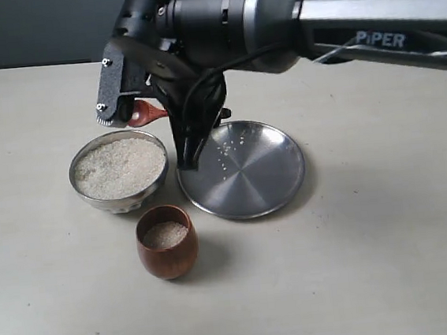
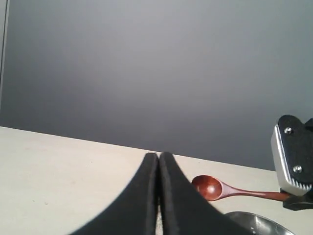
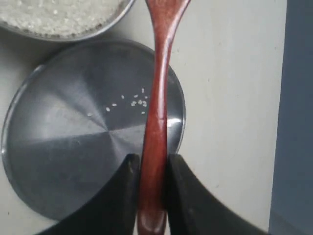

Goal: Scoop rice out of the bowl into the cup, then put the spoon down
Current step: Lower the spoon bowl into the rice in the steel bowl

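Note:
My right gripper [image 3: 152,157] is shut on the handle of the dark reddish-brown spoon [image 3: 157,73], near its end. It holds the spoon level above the table. In the exterior view the right arm [image 1: 271,8] hides the handle, and only the spoon's head [image 1: 151,109] pokes out behind the bowl [image 1: 83,189]. The head [image 2: 208,187] is empty. White rice [image 1: 119,166] fills the steel bowl. The wooden cup [image 1: 167,256] in front of it holds rice [image 1: 165,235] too. My left gripper [image 2: 159,157] is shut on nothing, high above the table, and is outside the exterior view.
A flat steel plate [image 1: 264,179] lies right of the bowl, under the spoon's handle, with a few loose grains [image 3: 137,103] on it. The pale table [image 1: 375,264] stretches bare to the front and right. A dark wall stands behind it.

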Controlling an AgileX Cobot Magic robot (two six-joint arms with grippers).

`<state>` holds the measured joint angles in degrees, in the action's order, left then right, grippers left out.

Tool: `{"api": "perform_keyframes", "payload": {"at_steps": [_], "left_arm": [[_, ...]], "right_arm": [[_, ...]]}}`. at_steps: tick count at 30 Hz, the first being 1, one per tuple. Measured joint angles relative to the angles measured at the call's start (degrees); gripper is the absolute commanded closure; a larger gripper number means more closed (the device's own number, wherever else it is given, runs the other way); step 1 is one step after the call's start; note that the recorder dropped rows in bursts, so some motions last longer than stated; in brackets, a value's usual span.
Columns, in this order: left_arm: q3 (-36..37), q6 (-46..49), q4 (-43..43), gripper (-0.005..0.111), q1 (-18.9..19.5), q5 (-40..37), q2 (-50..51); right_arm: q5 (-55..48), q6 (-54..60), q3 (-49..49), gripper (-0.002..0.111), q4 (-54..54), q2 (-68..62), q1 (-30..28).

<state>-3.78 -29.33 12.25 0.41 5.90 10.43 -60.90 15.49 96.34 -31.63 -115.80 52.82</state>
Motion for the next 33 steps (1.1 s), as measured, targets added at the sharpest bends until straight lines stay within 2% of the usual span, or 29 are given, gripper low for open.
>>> {"api": "perform_keyframes", "payload": {"at_steps": [3,8,13,33], "left_arm": [[-2.98,-0.11,0.46,0.106,0.0,0.0,5.37],[-10.0,-0.21,2.68,0.106,-2.37,-2.1,22.54],[-11.08,-0.21,2.68,0.106,-2.62,-5.09,33.69],[-11.08,-0.21,2.68,0.106,-2.62,-5.9,35.24]], "right_arm": [[-0.03,0.09,0.65,0.109,-1.01,-1.25,1.13],[-0.37,0.4,0.85,0.109,-4.15,-4.3,2.68],[-0.07,0.4,0.85,0.109,-6.63,-4.82,4.52],[-0.42,0.18,0.85,0.109,-7.63,-7.84,7.02]]}}
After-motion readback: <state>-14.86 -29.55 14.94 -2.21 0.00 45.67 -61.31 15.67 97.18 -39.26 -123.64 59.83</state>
